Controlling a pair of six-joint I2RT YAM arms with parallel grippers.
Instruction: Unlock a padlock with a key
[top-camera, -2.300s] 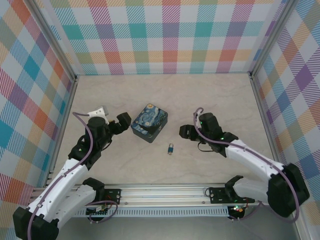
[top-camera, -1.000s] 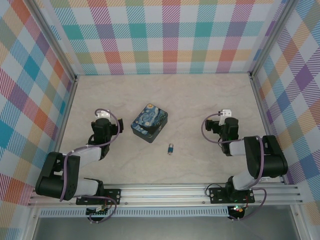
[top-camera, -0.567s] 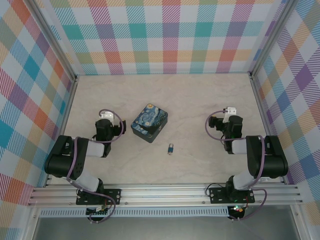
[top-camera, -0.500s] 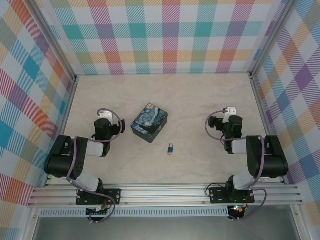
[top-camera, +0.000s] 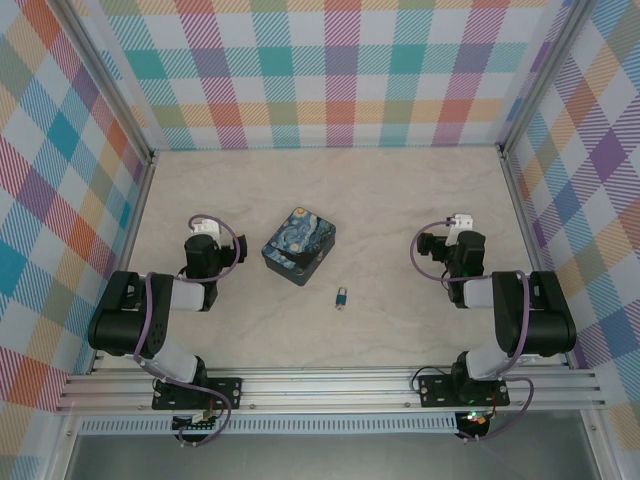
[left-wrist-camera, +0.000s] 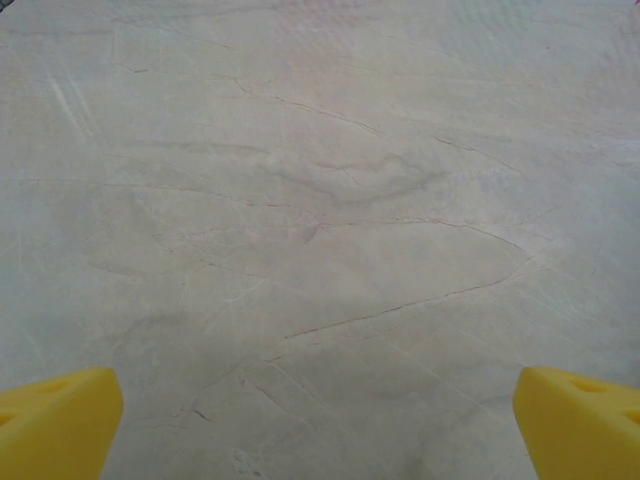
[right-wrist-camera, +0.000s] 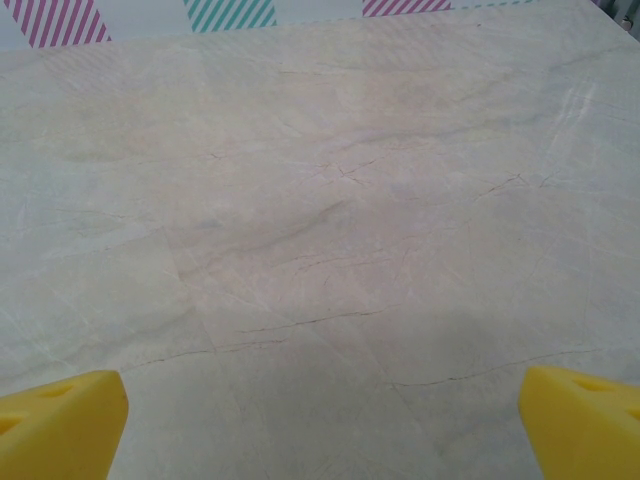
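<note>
Tiny blue-bodied padlock with the silvery metal shackle (top-camera: 342, 297) is lying flat on the pale marble-look desk (top-camera: 420, 190). It sits out in the gap between the two arms, off to the right of the left gripper (left-wrist-camera: 318, 425) and off to the left of the right gripper (right-wrist-camera: 322, 420). It's a bit closer to the bases than either one, and well apart from both.

Both grippers are released, jaws spread wide with nothing in them. In each wrist view the yellow fingertips sit way out at the bottom corners, with bare desk between them.

The thin dark grey metal key can't really be picked out. There's a darker speck at the near end of the padlock that might be it, but it's too small to call.

The rectangular blue-and-yellow night-sky painted tin box (top-camera: 298, 245) sits just to the right of the left gripper, roughly between it and the padlock.

What could go sideways, by the look of it:
- The padlock is small and the desk looks slick, so a slightly off-centre pinch would probably skid or spin it instead of catching it.
- The left arm reaching across could clip the tin and shove it into the padlock.
- A thin key lying flat is hard to get fingertips under, and it could slide away.
- Any wobble in whichever gripper holds the lock would probably make the key miss the keyhole.
</note>
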